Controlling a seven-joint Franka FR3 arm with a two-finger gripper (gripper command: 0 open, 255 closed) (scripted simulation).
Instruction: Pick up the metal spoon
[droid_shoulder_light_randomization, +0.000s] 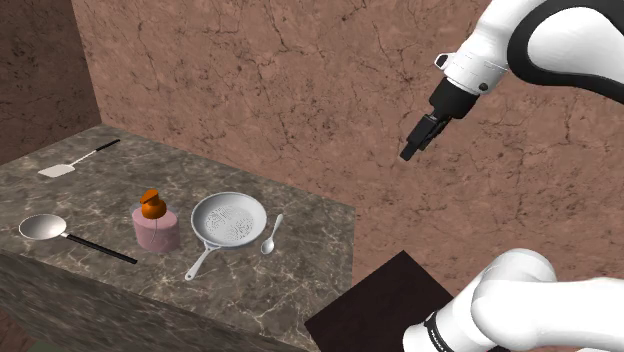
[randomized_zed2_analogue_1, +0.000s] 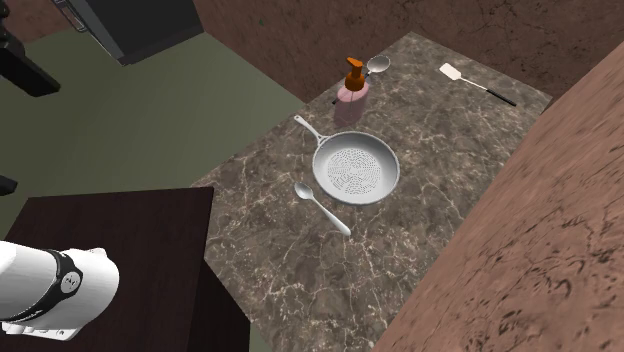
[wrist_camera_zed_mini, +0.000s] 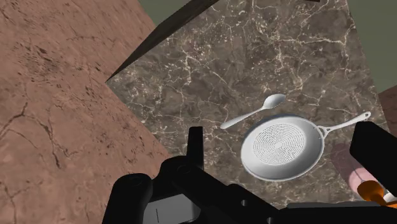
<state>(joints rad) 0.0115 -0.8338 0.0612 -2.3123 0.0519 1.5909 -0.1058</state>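
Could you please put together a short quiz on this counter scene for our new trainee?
1. True or false: the black two-finger gripper is clasping the small silver metal spoon.
2. Which thing lies nearest the spoon? A) the round grey perforated pan B) the white spatula C) the silver ladle.
3. Fill in: the pink bottle has a pump coloured ____.
Key: 1 false, the gripper is open, high off the marble counter; 2 A; 3 orange.
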